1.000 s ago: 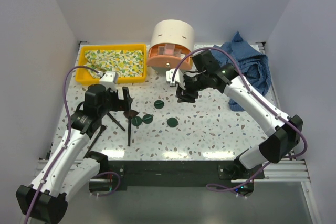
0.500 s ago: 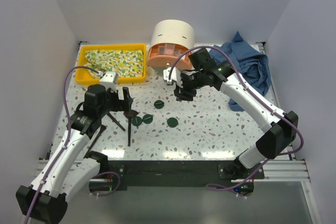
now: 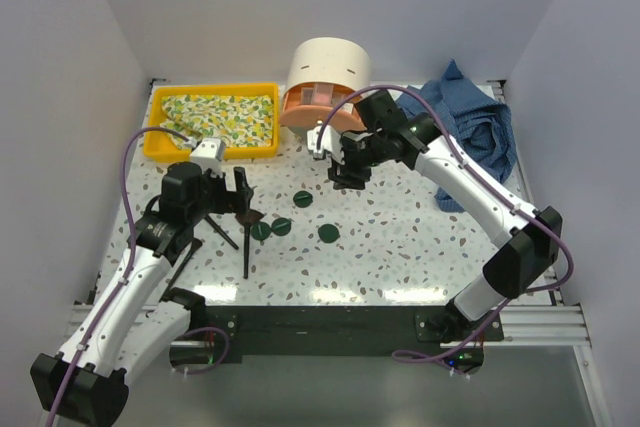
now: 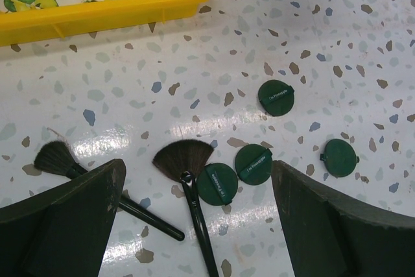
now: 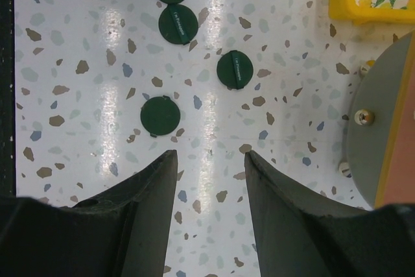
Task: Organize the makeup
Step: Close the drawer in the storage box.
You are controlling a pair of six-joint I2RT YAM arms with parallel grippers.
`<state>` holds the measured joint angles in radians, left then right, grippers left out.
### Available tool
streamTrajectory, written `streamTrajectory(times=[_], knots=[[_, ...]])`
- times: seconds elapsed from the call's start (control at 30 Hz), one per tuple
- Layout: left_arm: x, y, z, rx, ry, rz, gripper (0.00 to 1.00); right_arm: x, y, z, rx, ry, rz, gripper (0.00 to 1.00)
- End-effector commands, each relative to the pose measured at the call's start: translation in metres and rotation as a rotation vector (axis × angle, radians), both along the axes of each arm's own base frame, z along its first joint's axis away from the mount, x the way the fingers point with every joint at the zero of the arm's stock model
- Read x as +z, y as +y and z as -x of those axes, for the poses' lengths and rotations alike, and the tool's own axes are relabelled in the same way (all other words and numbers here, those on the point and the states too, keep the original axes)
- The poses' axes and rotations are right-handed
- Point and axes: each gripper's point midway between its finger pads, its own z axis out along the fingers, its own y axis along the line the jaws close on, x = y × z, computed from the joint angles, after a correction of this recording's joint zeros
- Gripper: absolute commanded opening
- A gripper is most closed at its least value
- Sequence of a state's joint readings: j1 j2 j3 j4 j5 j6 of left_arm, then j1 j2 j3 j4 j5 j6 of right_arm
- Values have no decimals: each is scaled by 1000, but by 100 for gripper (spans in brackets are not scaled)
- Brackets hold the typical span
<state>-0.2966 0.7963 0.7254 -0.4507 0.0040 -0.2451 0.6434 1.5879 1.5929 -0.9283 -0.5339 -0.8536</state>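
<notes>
Four dark green discs lie mid-table: one, one and a touching pair. A fan brush lies beside the pair, with a round-headed brush to its left. Pink-brown palettes sit inside the round organizer. My left gripper hangs open and empty above the fan brush; it also shows in the left wrist view. My right gripper is open and empty above bare table in front of the organizer, beside the lone disc.
A yellow tray holding a leaf-patterned cloth stands at the back left. A blue cloth is heaped at the back right. The organizer's base is close behind the right gripper.
My right gripper has moved a little left and back toward the organizer, still open. The left arm and the makeup have not moved.
</notes>
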Motion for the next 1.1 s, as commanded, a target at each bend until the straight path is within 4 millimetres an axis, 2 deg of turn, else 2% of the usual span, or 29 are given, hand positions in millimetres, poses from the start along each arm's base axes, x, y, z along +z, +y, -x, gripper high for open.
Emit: streamTrajectory(times=[0.0, 1.07], knots=[[12, -3, -5, 2, -52, 30, 100, 13, 6, -6, -6, -32, -14, 50], [12, -2, -6, 3, -53, 30, 100, 3, 13, -15, -8, -22, 23, 50]])
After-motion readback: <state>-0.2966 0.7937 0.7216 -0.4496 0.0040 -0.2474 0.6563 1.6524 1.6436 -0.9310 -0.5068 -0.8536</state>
